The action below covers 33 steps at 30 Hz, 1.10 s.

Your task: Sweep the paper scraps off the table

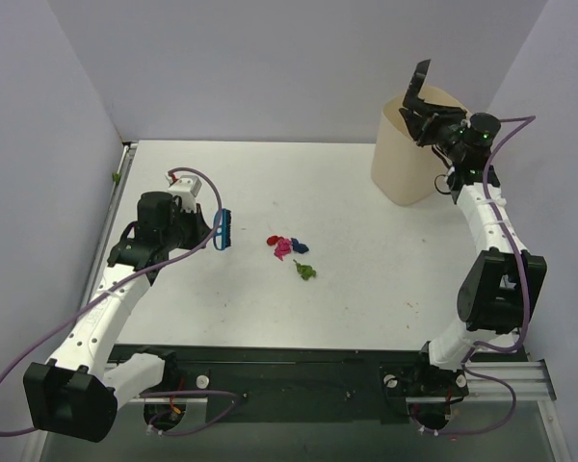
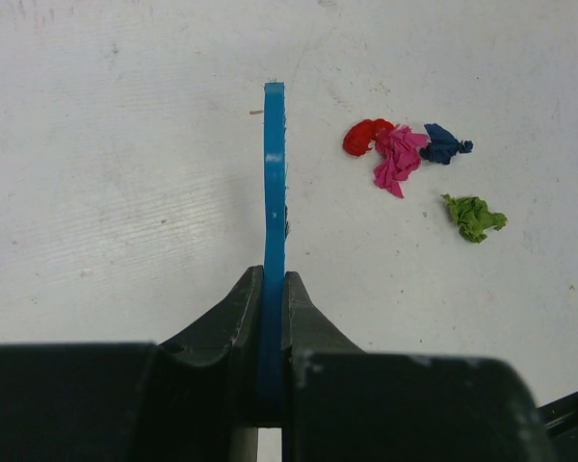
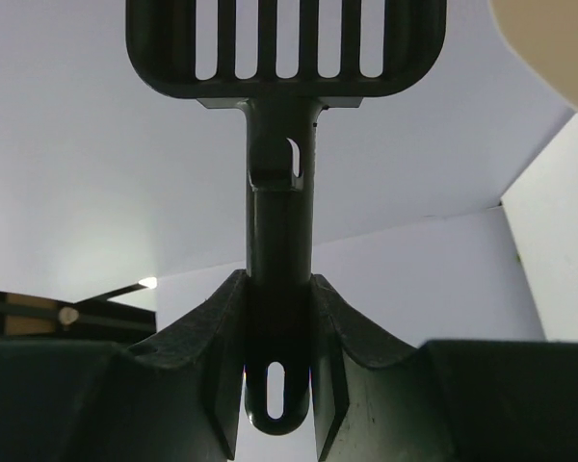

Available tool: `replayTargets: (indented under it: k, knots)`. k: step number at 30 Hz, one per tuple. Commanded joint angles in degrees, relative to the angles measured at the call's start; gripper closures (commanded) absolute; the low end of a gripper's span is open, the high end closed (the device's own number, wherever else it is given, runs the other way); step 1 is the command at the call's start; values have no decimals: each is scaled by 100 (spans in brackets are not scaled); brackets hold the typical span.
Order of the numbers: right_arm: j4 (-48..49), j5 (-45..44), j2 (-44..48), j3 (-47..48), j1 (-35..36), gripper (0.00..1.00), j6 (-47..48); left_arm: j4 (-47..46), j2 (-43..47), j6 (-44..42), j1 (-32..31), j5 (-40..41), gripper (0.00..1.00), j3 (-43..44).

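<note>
A few paper scraps lie mid-table: red (image 1: 273, 240), pink (image 1: 283, 249), dark blue (image 1: 300, 246) and green (image 1: 306, 271). In the left wrist view they show as red (image 2: 364, 136), pink (image 2: 397, 159), dark blue (image 2: 444, 143) and green (image 2: 474, 217). My left gripper (image 1: 200, 231) (image 2: 273, 289) is shut on the blue hand brush (image 1: 223, 229) (image 2: 274, 212), held just left of the scraps. My right gripper (image 1: 433, 123) (image 3: 279, 289) is shut on the black slotted scoop (image 1: 417, 85) (image 3: 286, 48), raised above the beige bin (image 1: 411, 146) at the back right.
The white table (image 1: 385, 250) is walled by pale lilac panels. A metal rail (image 1: 116, 207) runs along the left edge. The arm bases sit on a black bar (image 1: 299, 380) at the near edge.
</note>
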State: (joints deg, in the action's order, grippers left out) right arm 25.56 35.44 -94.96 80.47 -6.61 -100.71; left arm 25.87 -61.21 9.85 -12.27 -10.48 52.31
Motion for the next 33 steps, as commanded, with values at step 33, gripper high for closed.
replayTargets:
  k: [33]
  knots:
    - [-8331, -3385, 1216, 1099, 3771, 100, 8602, 58, -830, -229, 14, -306, 100, 595]
